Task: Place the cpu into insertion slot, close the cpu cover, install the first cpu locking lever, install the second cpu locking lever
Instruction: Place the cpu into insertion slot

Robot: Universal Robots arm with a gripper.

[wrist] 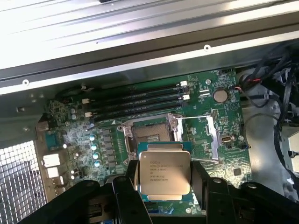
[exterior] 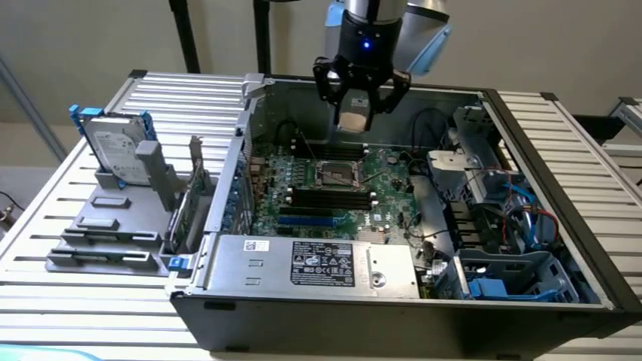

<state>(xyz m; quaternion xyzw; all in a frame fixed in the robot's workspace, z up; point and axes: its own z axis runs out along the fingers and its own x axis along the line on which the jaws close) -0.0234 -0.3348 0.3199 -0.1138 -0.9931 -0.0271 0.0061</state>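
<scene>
You are holding the small, flat, square cpu (exterior: 353,120) (wrist: 164,173) with the pale silver face in your black gripper (exterior: 358,113) (wrist: 165,186). The fingers are pressing on two sides of the chip, standing just as wide apart as the chip itself. The gripper is hanging in the air over the green circuit board (exterior: 386,188) (wrist: 205,93), inside the open dark computer case (exterior: 401,316). The cpu is not touching the board. The square black insertion slot (exterior: 338,174) (wrist: 150,135) with the metal rim is lying uncovered under it, near the long black memory slots (wrist: 135,100). The thin silvery cpu cover (wrist: 217,137) is lying flipped open just beside the slot.
</scene>
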